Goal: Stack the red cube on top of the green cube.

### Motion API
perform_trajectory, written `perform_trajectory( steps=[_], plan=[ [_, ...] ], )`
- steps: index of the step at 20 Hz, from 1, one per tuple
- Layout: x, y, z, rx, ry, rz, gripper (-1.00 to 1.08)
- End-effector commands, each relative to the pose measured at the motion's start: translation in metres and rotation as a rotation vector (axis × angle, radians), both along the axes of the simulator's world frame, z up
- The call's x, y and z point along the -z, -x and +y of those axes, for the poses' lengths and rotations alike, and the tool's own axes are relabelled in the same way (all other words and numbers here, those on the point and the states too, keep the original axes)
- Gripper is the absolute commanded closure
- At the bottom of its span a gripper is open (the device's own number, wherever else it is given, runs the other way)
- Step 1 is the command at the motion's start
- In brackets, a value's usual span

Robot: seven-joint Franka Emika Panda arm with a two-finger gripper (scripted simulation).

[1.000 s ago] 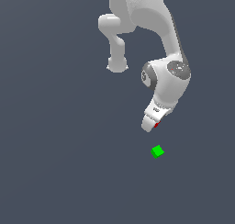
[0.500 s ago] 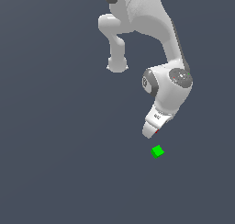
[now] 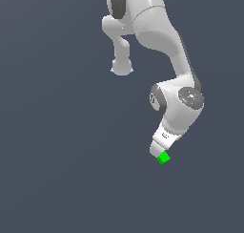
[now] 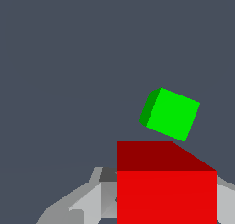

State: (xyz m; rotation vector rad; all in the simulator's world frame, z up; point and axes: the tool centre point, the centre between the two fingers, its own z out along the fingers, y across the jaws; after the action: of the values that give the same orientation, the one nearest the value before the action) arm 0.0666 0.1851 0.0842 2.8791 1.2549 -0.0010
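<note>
The plain bright-red cube (image 4: pixel 166 191) sits large and square-on near the wrist camera, with the same-sized green cube (image 3: pixel 164 157) just beyond it, turned askew.

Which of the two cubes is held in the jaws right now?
The red cube: the wrist view shows it between the gripper's grey fingers. The green cube lies free on the floor beyond it.

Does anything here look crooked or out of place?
Nothing is damaged or spilled. One small thing: in the wrist view the green cube sits turned at an angle to the red cube held in the gripper, so their edges are not lined up for stacking.
</note>
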Motion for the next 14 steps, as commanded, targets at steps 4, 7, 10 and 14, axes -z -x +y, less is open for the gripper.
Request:
perform_trajectory(
  steps=[4,7,10,14],
  plan=[
    [0.011,-0.023,0.002,0.0,0.0,-0.001,1.08],
    [0.015,-0.032,0.003,0.0,0.0,-0.001,1.08],
    [0.018,-0.038,0.004,0.0,0.0,-0.001,1.08],
    [0.02,-0.044,0.004,0.0,-0.001,0.0,1.08]
  ],
)
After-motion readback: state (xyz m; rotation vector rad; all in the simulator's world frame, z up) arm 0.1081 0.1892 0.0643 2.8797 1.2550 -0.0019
